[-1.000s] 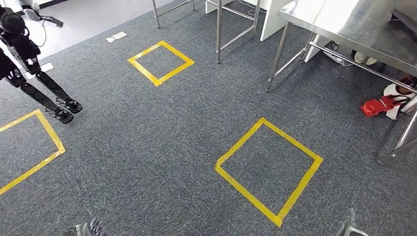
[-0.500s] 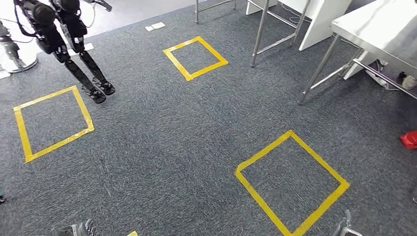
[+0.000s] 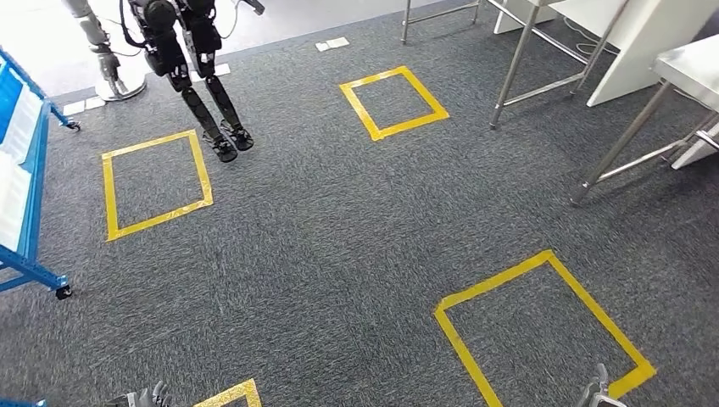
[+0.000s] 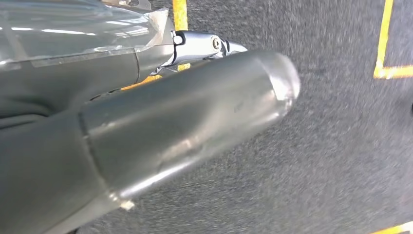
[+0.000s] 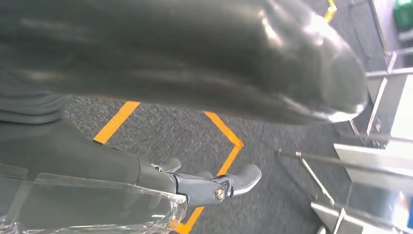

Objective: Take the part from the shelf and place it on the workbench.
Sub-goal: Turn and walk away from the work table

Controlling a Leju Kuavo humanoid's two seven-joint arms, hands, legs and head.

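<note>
A blue-framed shelf point(image 3: 32, 182) with pale panels stands on castors at the left edge of the head view; I cannot make out a part on it. A steel workbench point(image 3: 691, 61) shows its corner and legs at the far right. My left hand point(image 3: 141, 396) and right hand point(image 3: 597, 391) hang low at the bottom edge, just their tips showing. In the left wrist view the thick grey thumb and a silver finger point(image 4: 202, 45) lie straight over the carpet, holding nothing. The right wrist view shows the fingers point(image 5: 214, 184) stretched out and empty too.
Grey carpet carries yellow tape squares point(image 3: 108, 191), point(image 3: 496, 286), point(image 3: 356, 103). Another black humanoid robot point(image 3: 199, 85) stands at the back left beside a white stand base point(image 3: 114, 86). A second steel table's legs point(image 3: 513, 64) rise at the back right.
The camera has turned left: the whole floor has slid right in the picture. The blue shelf has come into view at the left, and the red object under the workbench has left it.
</note>
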